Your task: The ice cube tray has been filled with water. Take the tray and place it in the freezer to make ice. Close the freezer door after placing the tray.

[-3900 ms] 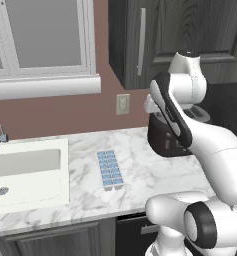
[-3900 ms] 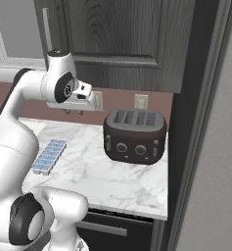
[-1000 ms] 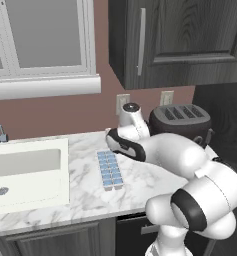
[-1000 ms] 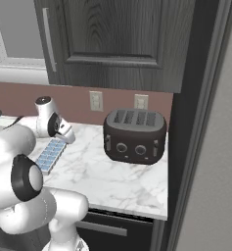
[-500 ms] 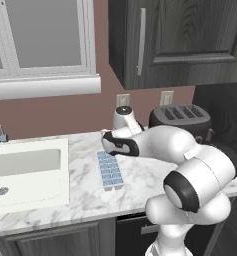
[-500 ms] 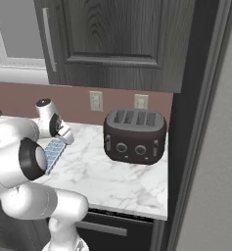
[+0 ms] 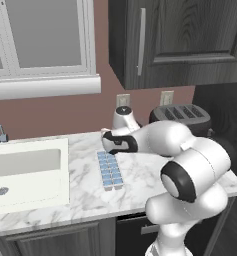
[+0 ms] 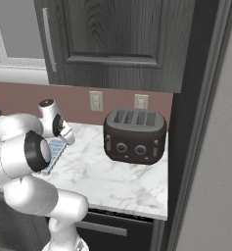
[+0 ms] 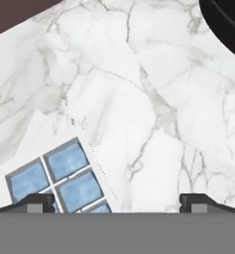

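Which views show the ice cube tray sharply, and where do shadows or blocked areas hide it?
Left base view: ice cube tray evenly lit, crisp, no glare, full length visible on the marble counter. Right base view: the arm covers most of the tray. Hand view: only a tray corner shows, slightly soft, beside one of the fingers; no strong shadows.

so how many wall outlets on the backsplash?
2. One outlet is above the arm's wrist, behind the ice cube tray; the other outlet is just above the toaster. More could be hidden behind the arm.
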